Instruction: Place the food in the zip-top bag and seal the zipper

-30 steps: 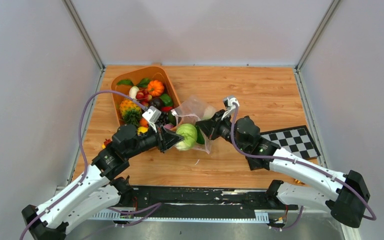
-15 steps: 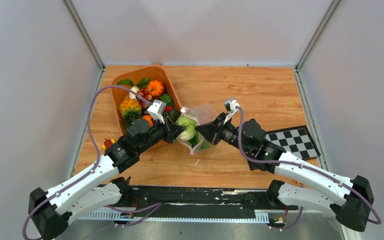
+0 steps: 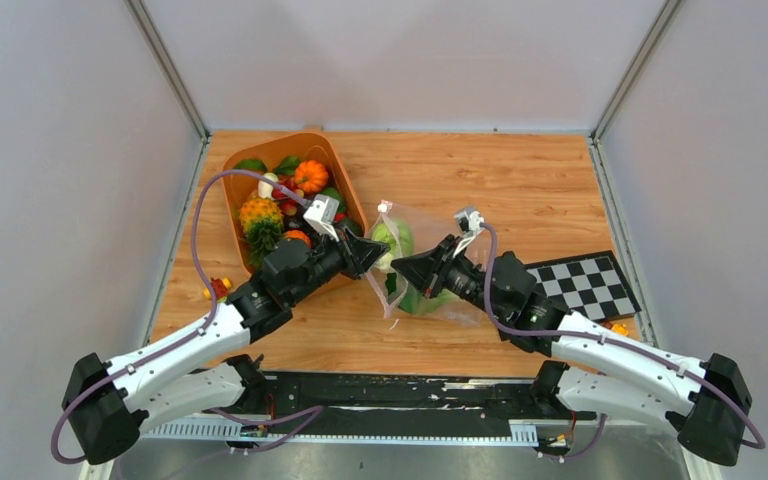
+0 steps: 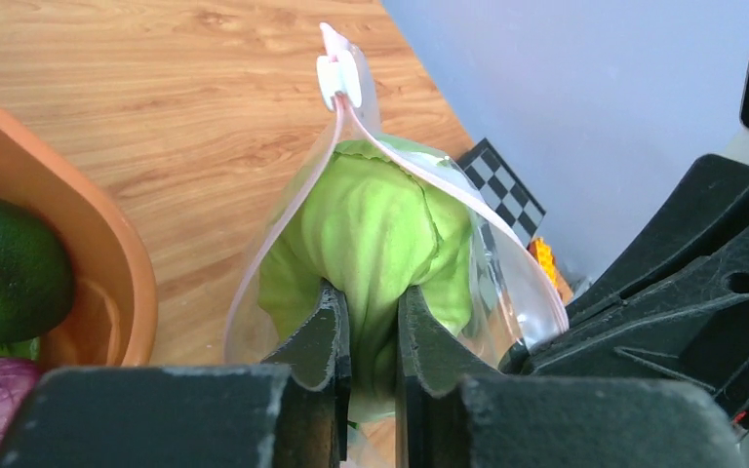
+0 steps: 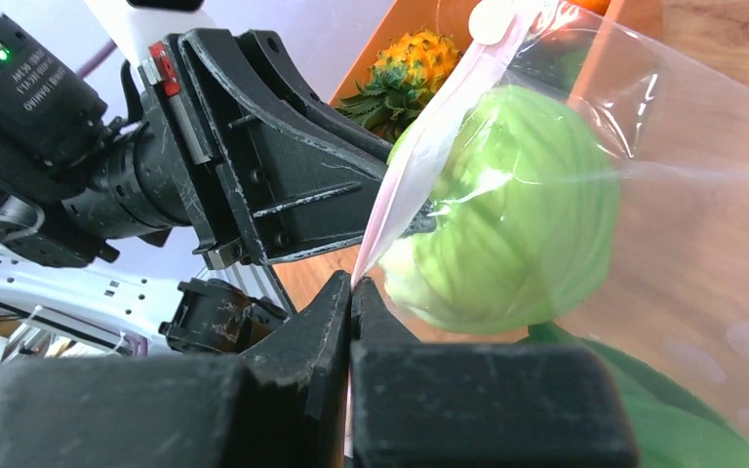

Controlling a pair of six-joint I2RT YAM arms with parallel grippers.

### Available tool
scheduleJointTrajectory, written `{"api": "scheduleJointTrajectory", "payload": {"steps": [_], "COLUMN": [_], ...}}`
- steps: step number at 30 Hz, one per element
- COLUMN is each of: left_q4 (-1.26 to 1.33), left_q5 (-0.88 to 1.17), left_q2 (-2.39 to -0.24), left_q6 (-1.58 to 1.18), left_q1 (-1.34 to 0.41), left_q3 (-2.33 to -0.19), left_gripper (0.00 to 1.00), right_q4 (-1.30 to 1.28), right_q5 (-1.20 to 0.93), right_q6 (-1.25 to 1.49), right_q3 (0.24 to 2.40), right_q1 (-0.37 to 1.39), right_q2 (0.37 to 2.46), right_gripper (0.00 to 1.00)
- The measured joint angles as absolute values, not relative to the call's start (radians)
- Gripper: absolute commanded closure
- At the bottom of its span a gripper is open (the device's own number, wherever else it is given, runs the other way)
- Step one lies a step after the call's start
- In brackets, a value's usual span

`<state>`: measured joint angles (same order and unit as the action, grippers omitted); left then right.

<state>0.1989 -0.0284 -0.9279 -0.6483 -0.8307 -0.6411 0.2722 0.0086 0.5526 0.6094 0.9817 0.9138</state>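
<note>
Evidently the left end effector [image 4: 373, 294] pinches a soft-looking cabbage [image 4: 380, 214]; the right end effector [image 5: 351, 288] nips the flimsy zip-top bag [image 5: 702, 195] by its zipper [image 5: 419, 166].

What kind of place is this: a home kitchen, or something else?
Most likely a robot test cell in a laboratory, not a kitchen. Plain grey wall panels enclose a wooden tabletop, a black-and-white checkered board lies at its right edge, and the orange plastic tub holds colourful toy fruits and vegetables.

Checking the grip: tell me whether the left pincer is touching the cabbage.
Touching. The left wrist view shows the left pincer clamped onto the cabbage, pressing into it from both sides.
</note>
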Motion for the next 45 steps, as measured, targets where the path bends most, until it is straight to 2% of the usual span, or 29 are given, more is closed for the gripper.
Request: {"api": "scheduleJointTrajectory", "payload": {"steps": [9,16,21,25,27,35,45], "left_q4": [0.371,0.546,0.58,0.556,0.546,0.519,0.385], "left_q5": [-0.056,0.043,0.086,0.133,0.165,0.258,0.331], "left_q2": [-0.929,-1.04,-1.086,-1.126,-1.147,-1.151,-1.063], "left_q6": [-0.736,-0.779,-0.778,-0.749,-0.733,-0.698,-0.605], "left_q1": [-0.832,-0.833,-0.844,-0.844,-0.845,-0.845,-0.897], "left_q3": [-0.538,-0.52,-0.53,-0.58,-0.605,-0.624,-0.743], "left_gripper": [0.83,0.74,0.57,0.34,0.31,0.03,0.03], "right_q4": [0.359,0.381,0.387,0.402,0.41,0.415,0.356], "right_q5": [-0.03,-0.045,-0.047,-0.049,-0.043,0.062,0.232], "right_q6": [0.59,0.618,0.633,0.64,0.646,0.664,0.692], "right_q3": [0.57,0.566,0.553,0.541,0.528,0.448,0.391], "right_q1": [0.982,0.982,0.982,0.982,0.982,0.981,0.959], "right_q2": [0.866,0.857,0.855,0.844,0.829,0.673,0.487], "right_gripper": [1.0,1.0,1.0,1.0,1.0,1.0,1.0]}}
